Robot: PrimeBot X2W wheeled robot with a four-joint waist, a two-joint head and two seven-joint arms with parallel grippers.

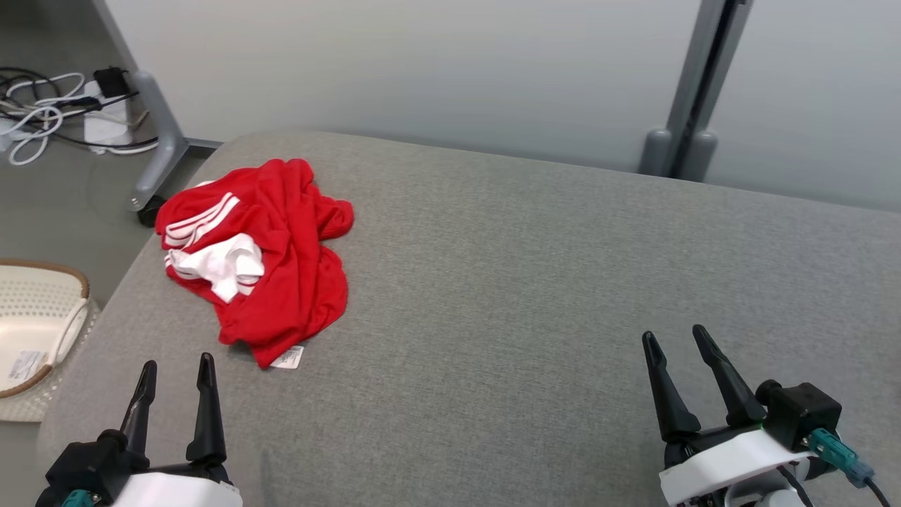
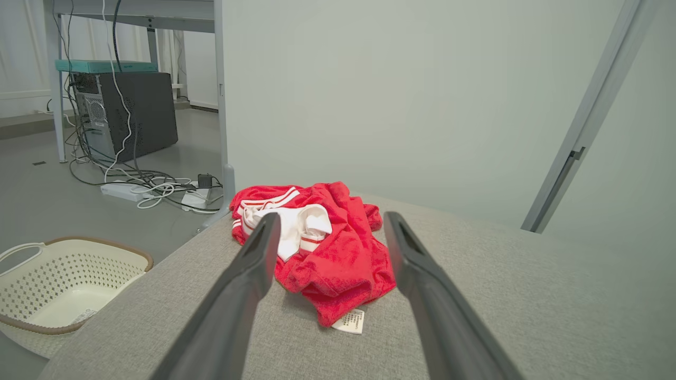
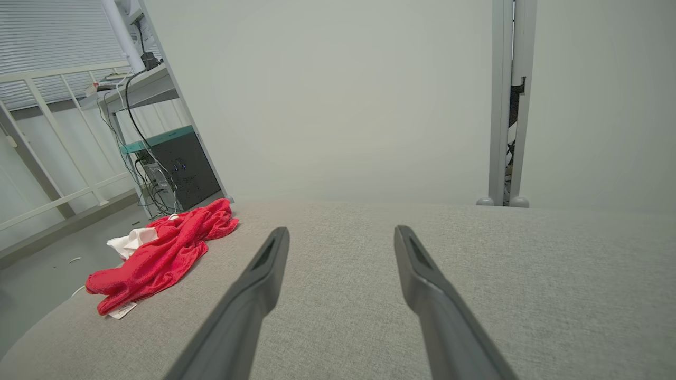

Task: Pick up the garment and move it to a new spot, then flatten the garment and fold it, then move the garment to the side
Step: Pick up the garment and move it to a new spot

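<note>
The garment (image 1: 281,267) lay in a crumpled red heap, white stripes and a white patch showing, up toward the far left corner of the bench (image 1: 528,282) and close to its left edge. A small white label (image 1: 288,357) poked out at its near end, flat on the grey fabric.

The left gripper (image 1: 177,362) sat over the near left part of the bench, fingers spread apart and holding nothing. It pointed toward the heap but was clear of it. In the left wrist view the garment sat framed between the two fingers, beyond their tips.

The right gripper (image 1: 673,333) was over on the near right side, jaws wide as well, nothing between them. Bare fabric lay ahead of it, and it was well apart from the garment.

Off the left edge, down on the floor, stood a pale perforated basket (image 1: 35,303) with a brown rim. Past the far left corner, cables (image 1: 42,120) lay tangled on the floor beside a grey wheeled leg (image 1: 158,141). Behind the far edge ran a pale wall with a grey post (image 1: 693,91).
</note>
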